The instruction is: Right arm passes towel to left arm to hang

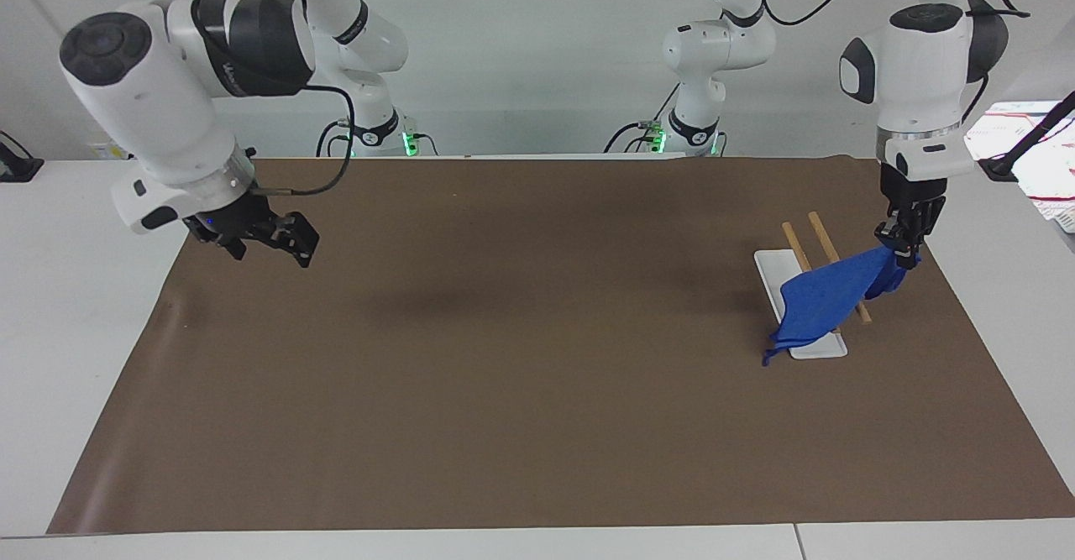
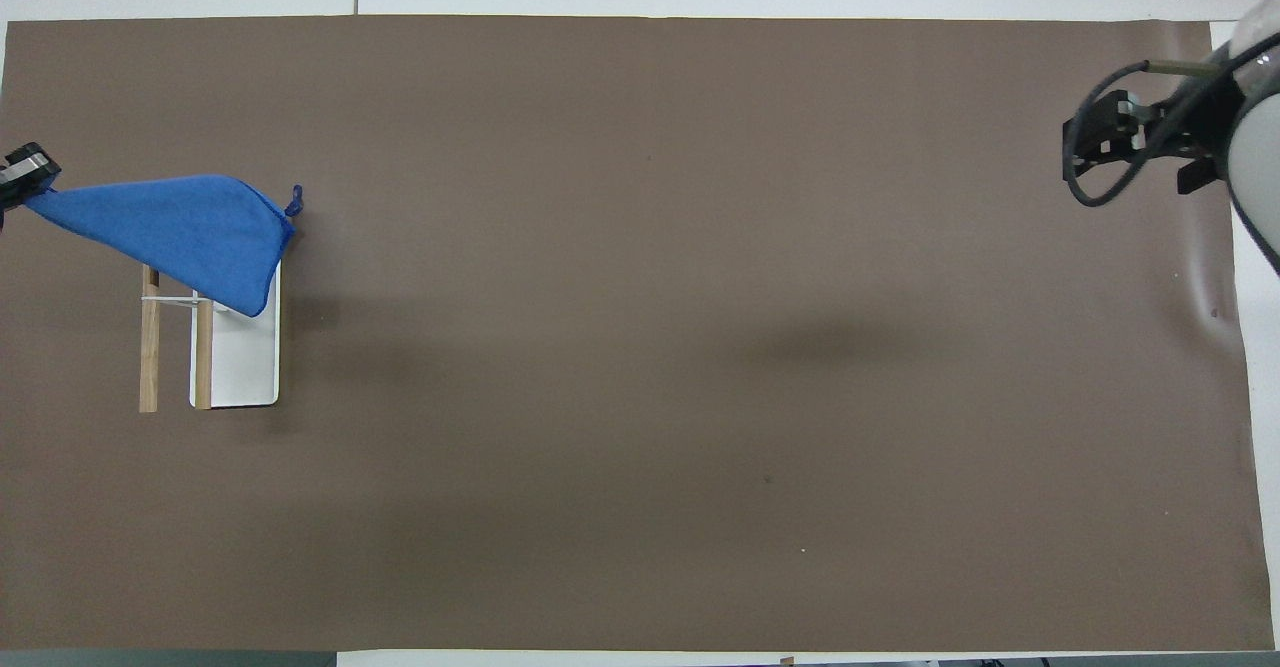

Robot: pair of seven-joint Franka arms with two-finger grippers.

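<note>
The blue towel hangs from my left gripper, which is shut on one of its corners. The towel drapes across the two wooden rails of the rack and over its white base; its loop string dangles at the low end. In the overhead view the towel covers the rack's end farther from the robots, and only the tip of the left gripper shows at the frame's edge. My right gripper is empty and raised over the mat's edge at the right arm's end; it also shows in the overhead view.
A brown mat covers the table. Papers lie off the mat at the left arm's end. A black object sits off the mat at the right arm's end.
</note>
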